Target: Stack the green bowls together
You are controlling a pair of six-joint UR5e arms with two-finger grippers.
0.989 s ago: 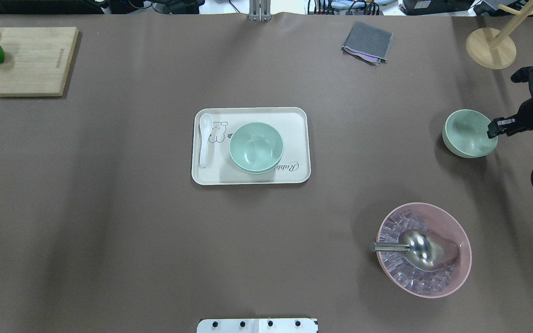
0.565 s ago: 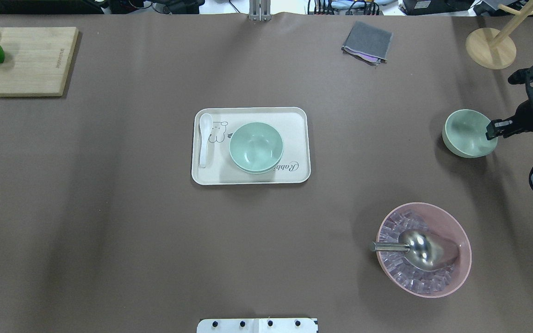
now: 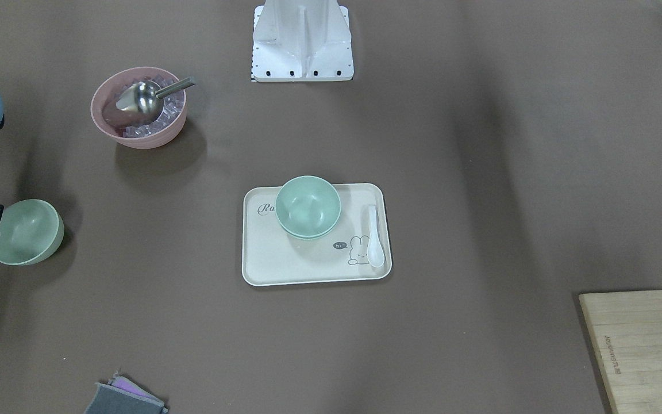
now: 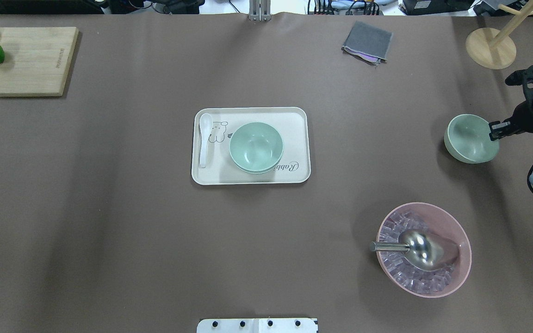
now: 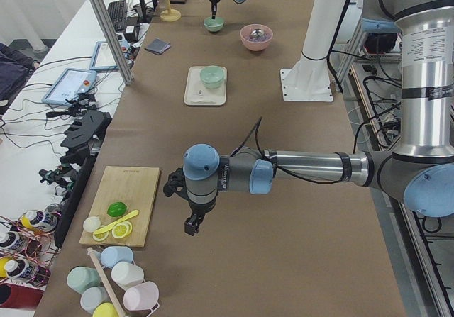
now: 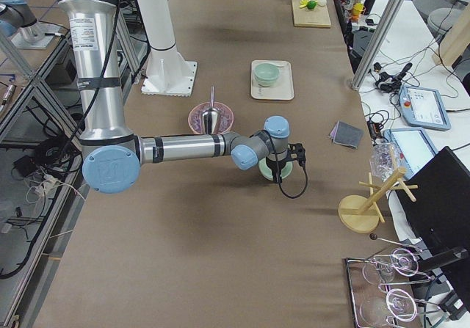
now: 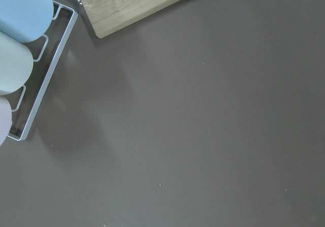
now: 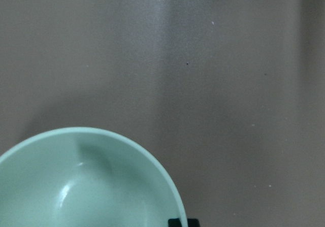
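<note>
The right gripper (image 4: 494, 131) pinches the rim of the lone bowl (image 4: 469, 138), which sits tilted and has shifted slightly toward the robot in the last second. The other two bowls (image 4: 256, 147) lie nested on the tray (image 4: 294, 119), unmoved. The left gripper (image 5: 191, 225) hangs by the board (image 5: 128, 196) (spread or pressed together, I cannot tell).

The table cover (image 4: 109, 208) is a matt brown sheet with soft creases. The stacked green bowls (image 4: 256, 147) and the lone green bowl (image 4: 470, 138) are smooth and matt, with only a dull sheen inside. The tray (image 4: 294, 134) is matt cream, probably plastic. The spoon (image 4: 205, 138) is glossy white. The pink bowl (image 4: 461, 277) is smooth with a satin look. The scoop (image 4: 421, 249) in it is polished metal, lying on clear glassy cubes (image 4: 405, 277). The cutting board (image 4: 30, 64) is bare grained wood, and the folded cloth (image 4: 367, 41) is grey woven fabric.
</note>
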